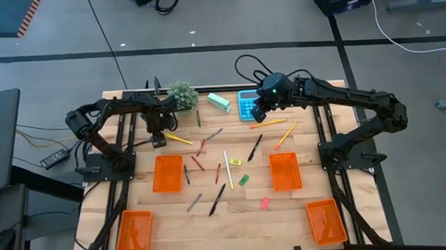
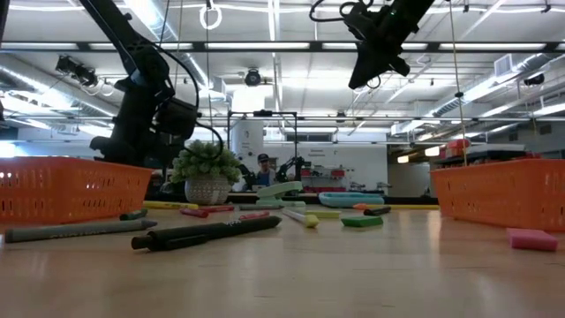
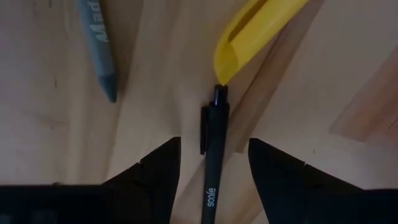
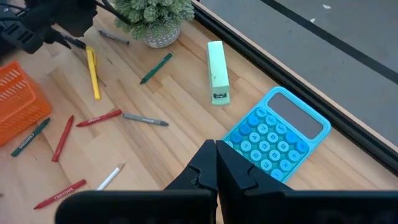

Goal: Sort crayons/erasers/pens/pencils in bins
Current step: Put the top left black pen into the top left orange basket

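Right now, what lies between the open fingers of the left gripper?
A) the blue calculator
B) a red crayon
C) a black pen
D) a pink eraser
C: in the left wrist view the black pen lies on the wood between the two spread fingers of the left gripper.

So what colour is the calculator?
Blue, with lighter blue keys: the calculator shows best in the right wrist view.

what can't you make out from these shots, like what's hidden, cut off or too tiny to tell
- Black pen in the left wrist view: its lower end runs off the picture's edge between the open left gripper fingers.
- Yellow highlighter, same view: cut off by the edge.
- Blue calculator in the right wrist view: partly hidden by the shut right gripper.
- Orange bins in the low view: insides hidden by their walls.
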Robot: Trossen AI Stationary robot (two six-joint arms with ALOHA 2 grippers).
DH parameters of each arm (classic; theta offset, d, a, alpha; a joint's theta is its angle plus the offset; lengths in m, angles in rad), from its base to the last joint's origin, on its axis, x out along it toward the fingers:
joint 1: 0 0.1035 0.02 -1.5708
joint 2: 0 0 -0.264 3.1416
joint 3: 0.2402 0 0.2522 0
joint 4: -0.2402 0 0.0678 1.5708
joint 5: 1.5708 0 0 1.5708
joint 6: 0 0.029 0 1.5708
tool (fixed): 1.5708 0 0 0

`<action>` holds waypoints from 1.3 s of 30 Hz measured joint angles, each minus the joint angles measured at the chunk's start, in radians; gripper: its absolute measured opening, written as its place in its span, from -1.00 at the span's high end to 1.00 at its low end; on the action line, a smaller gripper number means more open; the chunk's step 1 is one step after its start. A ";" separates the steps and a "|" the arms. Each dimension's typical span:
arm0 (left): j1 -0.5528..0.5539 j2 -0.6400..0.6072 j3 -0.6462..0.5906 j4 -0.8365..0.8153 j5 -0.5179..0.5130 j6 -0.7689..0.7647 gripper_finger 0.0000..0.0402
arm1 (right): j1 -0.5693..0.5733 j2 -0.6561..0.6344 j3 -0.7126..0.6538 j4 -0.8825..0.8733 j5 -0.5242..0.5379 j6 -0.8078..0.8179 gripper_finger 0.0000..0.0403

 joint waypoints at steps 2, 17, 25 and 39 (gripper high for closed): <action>0.000 0.000 0.000 0.007 -0.005 0.005 0.09 | 0.000 0.000 0.000 0.000 0.000 0.000 0.97; -0.051 -0.006 -0.057 0.045 -0.019 -0.004 0.65 | 0.000 -0.001 0.000 0.000 0.000 0.019 0.97; -0.098 -0.043 -0.084 0.086 -0.048 -0.087 0.49 | 0.023 -0.001 0.000 -0.002 0.000 0.062 0.97; -0.137 -0.058 0.011 -0.026 -0.008 -0.170 0.79 | 0.109 -0.001 0.000 -0.072 0.000 0.127 0.97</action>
